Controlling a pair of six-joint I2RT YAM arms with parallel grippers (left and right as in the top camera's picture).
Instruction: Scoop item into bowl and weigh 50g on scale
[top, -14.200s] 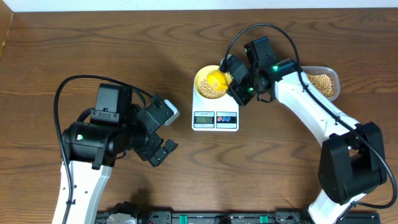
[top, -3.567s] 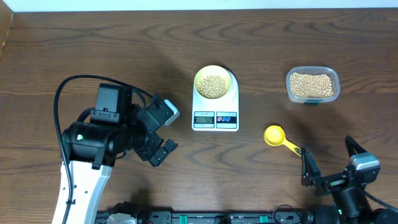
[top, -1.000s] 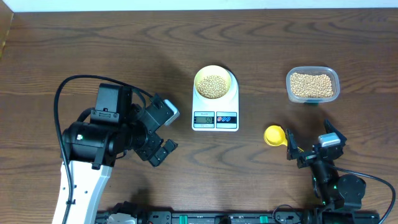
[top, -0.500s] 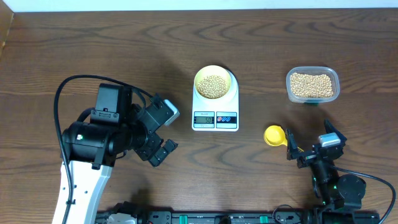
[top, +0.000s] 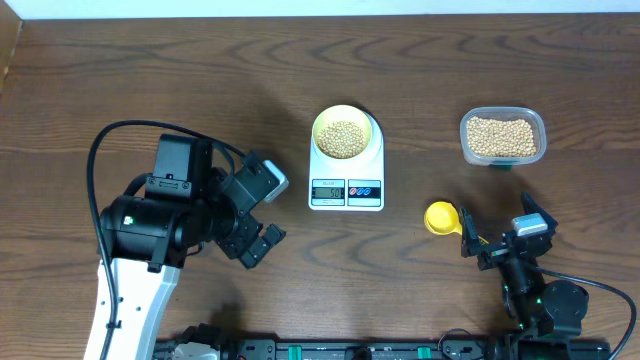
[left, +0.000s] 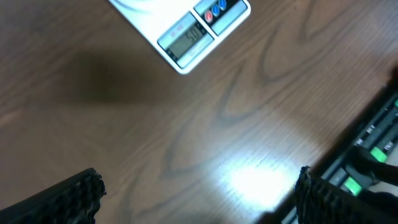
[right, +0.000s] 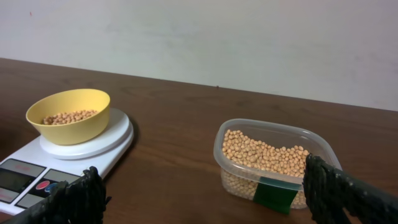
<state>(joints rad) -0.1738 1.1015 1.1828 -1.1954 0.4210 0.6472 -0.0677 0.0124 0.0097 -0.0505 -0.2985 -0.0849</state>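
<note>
The left gripper and right gripper are gaping wide, holding nothing. Beans, light, hard and likely rolling, are sitting in the bowl on the scale, ahead-left of the right fingers. I would be gripping the scoop by its handle.

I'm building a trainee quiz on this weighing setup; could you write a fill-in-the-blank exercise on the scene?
1. The pale yellow bowl sits on the white ____.
2. The yellow scoop lies on the ____.
3. The clear container holds tan ____.
4. The left tool and the right tool both stand ____.
Missing: scale; table; beans; open.
</note>
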